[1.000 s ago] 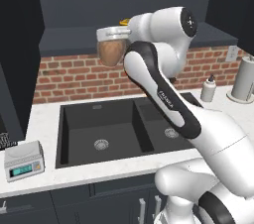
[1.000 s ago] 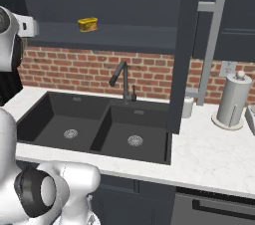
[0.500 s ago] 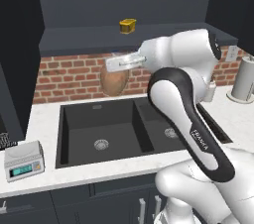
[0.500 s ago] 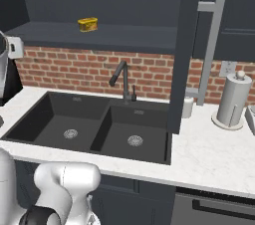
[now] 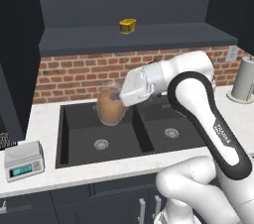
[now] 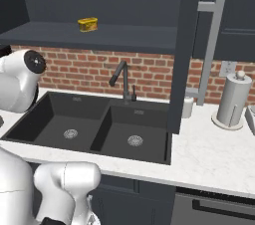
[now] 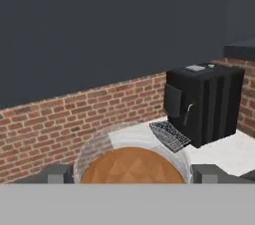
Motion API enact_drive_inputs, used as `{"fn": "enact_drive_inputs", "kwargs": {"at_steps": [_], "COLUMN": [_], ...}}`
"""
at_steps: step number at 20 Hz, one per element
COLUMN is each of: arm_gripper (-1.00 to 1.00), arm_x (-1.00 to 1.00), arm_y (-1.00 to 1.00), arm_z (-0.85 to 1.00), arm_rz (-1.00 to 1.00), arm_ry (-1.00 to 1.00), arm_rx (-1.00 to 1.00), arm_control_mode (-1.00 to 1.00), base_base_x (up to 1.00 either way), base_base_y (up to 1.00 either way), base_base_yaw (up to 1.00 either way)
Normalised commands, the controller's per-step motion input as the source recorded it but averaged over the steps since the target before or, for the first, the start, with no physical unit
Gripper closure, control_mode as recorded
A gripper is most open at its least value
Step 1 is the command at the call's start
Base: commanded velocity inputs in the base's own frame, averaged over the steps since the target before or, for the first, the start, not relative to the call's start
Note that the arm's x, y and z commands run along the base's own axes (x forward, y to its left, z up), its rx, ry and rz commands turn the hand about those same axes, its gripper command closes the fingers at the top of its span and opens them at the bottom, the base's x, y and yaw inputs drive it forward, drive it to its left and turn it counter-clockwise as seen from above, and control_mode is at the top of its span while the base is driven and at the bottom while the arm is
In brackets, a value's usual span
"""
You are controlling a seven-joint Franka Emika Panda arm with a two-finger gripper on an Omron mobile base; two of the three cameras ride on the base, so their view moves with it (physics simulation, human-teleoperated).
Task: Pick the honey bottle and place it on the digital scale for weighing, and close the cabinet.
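Note:
The honey bottle point(image 5: 111, 110), a rounded amber-brown jar, hangs in the air over the left basin of the sink point(image 5: 79, 141), roughly upright. My gripper point(image 5: 117, 100) is shut on the honey bottle, reaching left from the white arm. In the hand view the honey bottle point(image 7: 132, 167) sits between the two grey fingertips point(image 7: 56, 174). The digital scale point(image 5: 23, 160) with its teal display stands on the counter's front left corner, well left of and below the jar. The cabinet door point(image 6: 185, 45) stands open, edge-on, with its long silver handle point(image 6: 209, 45).
A yellow container point(image 5: 128, 26) sits on the open shelf. A black faucet point(image 6: 123, 80) rises behind the sink point(image 6: 89, 127). Right of it stand a white dispenser point(image 6: 188, 107) and a paper towel holder point(image 6: 231, 99). A black coffee machine point(image 7: 204, 102) stands at the brick wall.
The arm has swung the honey bottle down from shelf height, so it now hangs low over the left sink basin. The gripper stays shut on it.

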Motion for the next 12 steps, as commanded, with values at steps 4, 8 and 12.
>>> {"fn": "enact_drive_inputs", "kwargs": {"at_steps": [4, 8, 12], "arm_gripper": [1.00, 1.00, 1.00], "arm_x": [0.10, 0.28, 0.37], "arm_y": [0.47, 0.70, 0.71], "arm_z": [-0.82, -0.69, -0.33], "arm_rz": [0.39, 0.25, 0.12], "arm_ry": [-0.13, -0.17, -0.05], "arm_rx": [-0.07, -0.03, -0.03], "arm_control_mode": [-1.00, -1.00, -1.00], "base_base_x": [0.00, 0.00, 0.00], "base_base_y": [0.00, 0.00, 0.00], "base_base_yaw": [0.00, 0.00, 0.00]}}
